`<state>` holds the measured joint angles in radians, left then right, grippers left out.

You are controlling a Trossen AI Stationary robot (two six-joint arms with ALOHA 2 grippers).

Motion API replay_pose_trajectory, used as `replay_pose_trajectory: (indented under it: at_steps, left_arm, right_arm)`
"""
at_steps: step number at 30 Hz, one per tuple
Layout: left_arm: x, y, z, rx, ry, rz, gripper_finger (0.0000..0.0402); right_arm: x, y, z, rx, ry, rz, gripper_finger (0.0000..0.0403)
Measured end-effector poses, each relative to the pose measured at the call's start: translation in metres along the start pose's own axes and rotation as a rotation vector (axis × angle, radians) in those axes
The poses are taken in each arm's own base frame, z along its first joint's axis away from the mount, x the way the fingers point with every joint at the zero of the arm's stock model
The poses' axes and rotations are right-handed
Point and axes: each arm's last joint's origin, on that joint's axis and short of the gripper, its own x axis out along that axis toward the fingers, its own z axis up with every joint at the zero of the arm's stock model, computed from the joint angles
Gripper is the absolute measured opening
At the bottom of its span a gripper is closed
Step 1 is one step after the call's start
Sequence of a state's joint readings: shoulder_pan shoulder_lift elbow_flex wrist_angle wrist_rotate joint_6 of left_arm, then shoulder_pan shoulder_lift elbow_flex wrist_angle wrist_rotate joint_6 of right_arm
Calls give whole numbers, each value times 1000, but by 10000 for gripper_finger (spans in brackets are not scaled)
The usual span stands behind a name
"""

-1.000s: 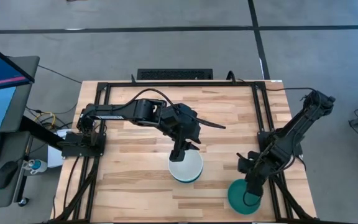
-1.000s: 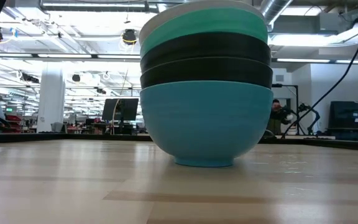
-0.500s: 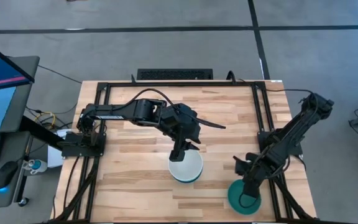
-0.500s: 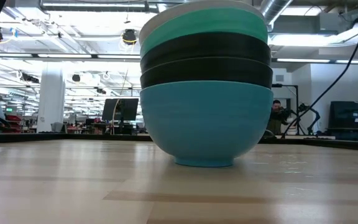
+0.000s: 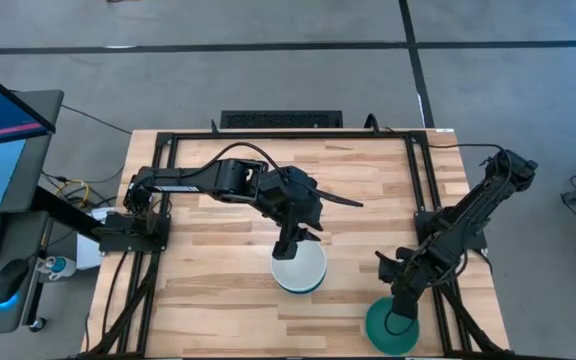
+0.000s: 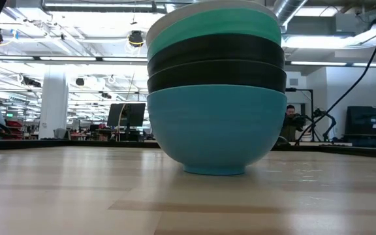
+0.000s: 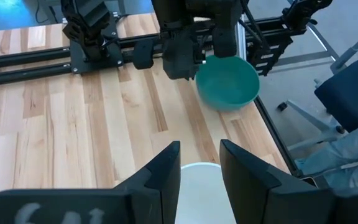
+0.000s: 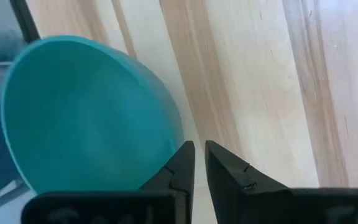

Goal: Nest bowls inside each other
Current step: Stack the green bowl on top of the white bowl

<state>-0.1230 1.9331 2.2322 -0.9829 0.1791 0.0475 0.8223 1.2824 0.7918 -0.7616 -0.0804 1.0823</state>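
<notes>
My left gripper (image 5: 288,246) hangs with fingers spread just above the white bowl (image 5: 299,266) that tops a stack of nested bowls (image 6: 217,91) at the table's (image 5: 218,290) front centre. To the right, my right gripper (image 5: 400,310) is poised at the rim of 1 teal bowl (image 5: 380,325) at the front right edge.

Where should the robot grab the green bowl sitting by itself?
Probably by its thin rim, coming down from above. The teal bowl sits open side up near the table's edge, too wide to grip across, and the right gripper is already there with its fingers nearly closed at the rim.
</notes>
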Motion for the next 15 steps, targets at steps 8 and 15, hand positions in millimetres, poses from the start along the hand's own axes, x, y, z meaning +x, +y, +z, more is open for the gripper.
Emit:
replay_pose_trajectory:
  at_steps: [8,15]
  left_arm:
    - [0,0,0,5,0,0,103]
    - [0,0,-1,14,6,-1,103]
  right_arm:
    - [-3,4,2,4,-22,53,61]
    - [-3,8,1,-3,47,130,61]
